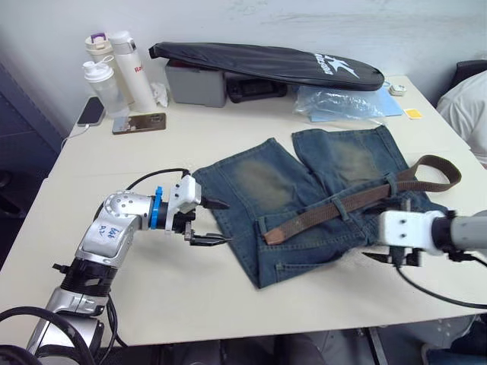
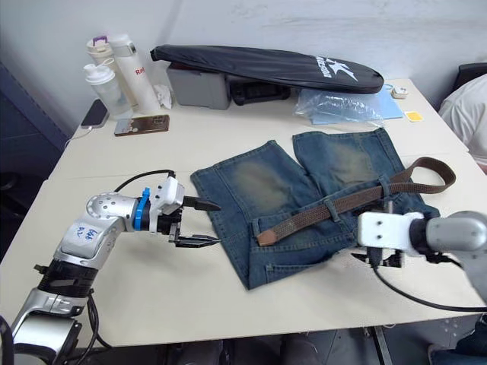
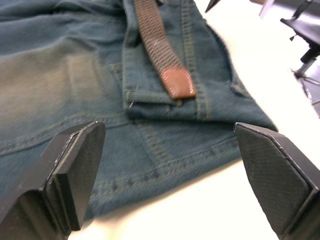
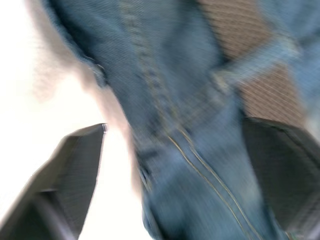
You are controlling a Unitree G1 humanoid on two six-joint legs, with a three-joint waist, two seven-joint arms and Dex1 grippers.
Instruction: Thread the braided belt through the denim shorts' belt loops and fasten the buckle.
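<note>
The denim shorts (image 1: 319, 199) lie flat on the tabletop (image 1: 152, 289) with the waistband toward the robot, and the braided belt (image 1: 335, 207) already runs along that waistband under at least two belt loops (image 1: 344, 205). Its tapered leather tip (image 3: 176, 83) rests on the denim near the left end of the waistband, while the other end curls in a loop off the right edge of the shorts. The threading step looks partly done; I cannot find the buckle, so fastening seems some way off. The left end effector (image 1: 205, 222) hovers just beside the left edge of the shorts, fingers spread wide and holding nothing. The right end effector (image 1: 396, 257) sits at the right end of the waistband, also spread and empty, with denim between its fingers. The next move probably calls for the right one to reach in over the belt toward the tip and pinch it while the left stays put. The left wrist view shows the tip lying free on the denim, which the head views leave vague; the head views alone show the belt's whole run and its curled far end.
</note>
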